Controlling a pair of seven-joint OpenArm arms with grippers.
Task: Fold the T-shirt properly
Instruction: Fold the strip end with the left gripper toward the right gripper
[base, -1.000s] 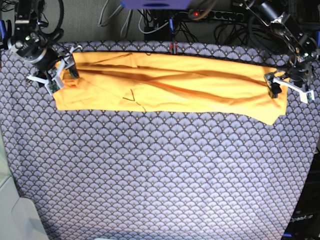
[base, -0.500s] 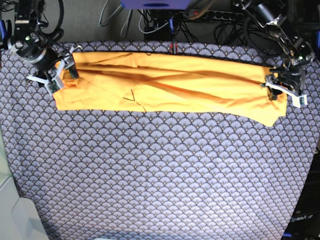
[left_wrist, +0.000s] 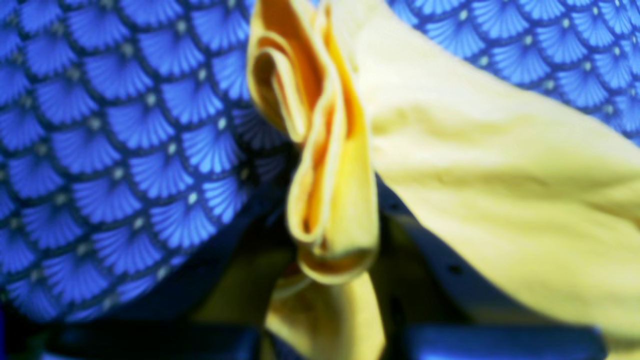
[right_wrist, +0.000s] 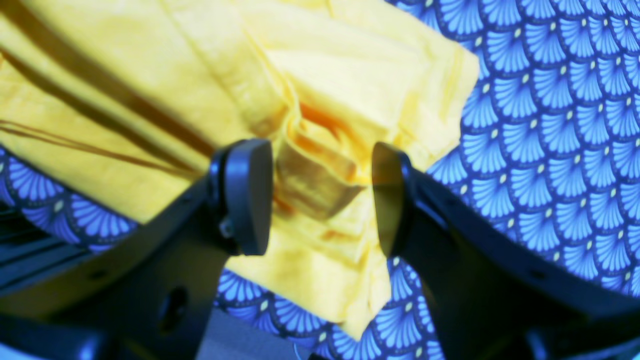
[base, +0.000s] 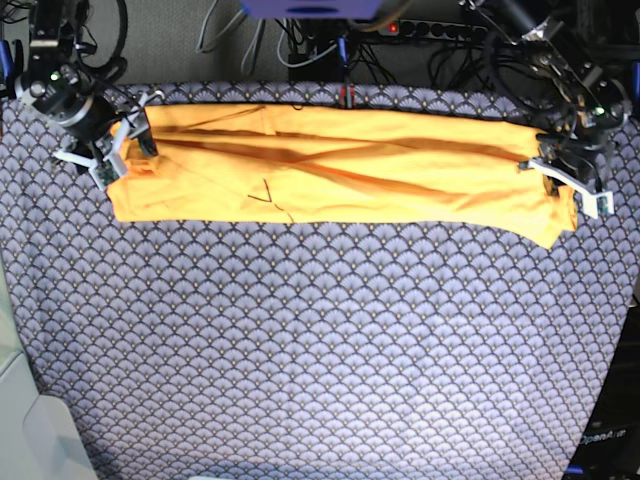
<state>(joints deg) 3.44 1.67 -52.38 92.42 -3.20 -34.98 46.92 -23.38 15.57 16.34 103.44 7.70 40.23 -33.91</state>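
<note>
Orange-yellow T-shirt (base: 340, 165): folded into a long narrow band, lying flat along the far part of the fan-patterned cloth (base: 320, 340), its length running across the base view from one arm to the other.
Left end of the band in the base view: the right gripper (base: 128, 140) sits at this end, over the far corner of the shirt.
Right gripper close up: its two dark pads (right_wrist: 247, 195) stand spread wide apart, one on each side of a bunched fold of the T-shirt (right_wrist: 320, 180); the fabric lies between them but neither pad presses on it.
Shirt around that claw: several layers show, with darker orange creases inside the fold; the corner of the shirt ends just beyond the pads, with patterned cloth (right_wrist: 550, 150) past it.
Middle of the band: long diagonal creases cross it, and a small dark V-shaped mark shows on the near half.
Right end of the band in the base view: the left gripper (base: 562, 172) is at this end, at the shirt's edge.
Left gripper close up: pressed together on a gathered bundle of T-shirt layers (left_wrist: 330, 200), which stands up as a narrow pleated ridge; the view is blurred.
Beside the ridge: more of the shirt spreads off to one side, the patterned cloth (left_wrist: 125, 150) to the other.
Far edge: cables and a power strip (base: 440, 30) lie behind the table.
</note>
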